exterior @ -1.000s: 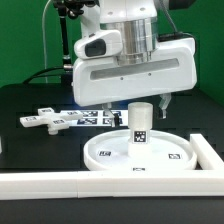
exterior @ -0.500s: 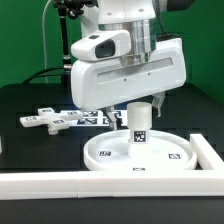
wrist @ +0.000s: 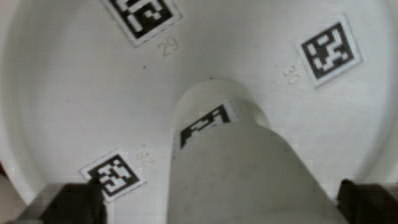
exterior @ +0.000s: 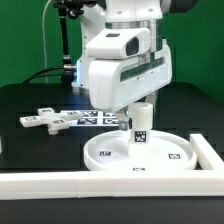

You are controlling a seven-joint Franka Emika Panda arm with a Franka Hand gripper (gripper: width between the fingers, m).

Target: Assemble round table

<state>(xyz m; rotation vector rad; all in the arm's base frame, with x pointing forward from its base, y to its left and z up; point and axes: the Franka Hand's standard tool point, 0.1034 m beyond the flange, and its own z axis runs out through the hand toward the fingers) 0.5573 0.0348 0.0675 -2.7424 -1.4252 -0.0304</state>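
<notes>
The large rimmed round disc (exterior: 138, 152) lies flat on the black table, with the short cylinder post (exterior: 141, 122) standing upright at its middle. My gripper (exterior: 135, 103) hangs over the post's top. In the wrist view the post (wrist: 240, 150) sits between my fingers (wrist: 75, 203), with a gap showing on each side. The gripper (wrist: 217, 205) is open around it, and the disc (wrist: 231, 45) fills the background. The flat cross-shaped piece (exterior: 45, 121) lies on the table at the exterior view's left.
The marker board (exterior: 95, 118) lies behind the disc. A long white border bar (exterior: 60, 185) runs along the front, and another (exterior: 210, 150) stands at the exterior view's right. A dark post and cables stand at the back left.
The gripper's hand has turned about its vertical axis above the post and now shows a narrower face. The post, disc and cross-shaped piece have not moved.
</notes>
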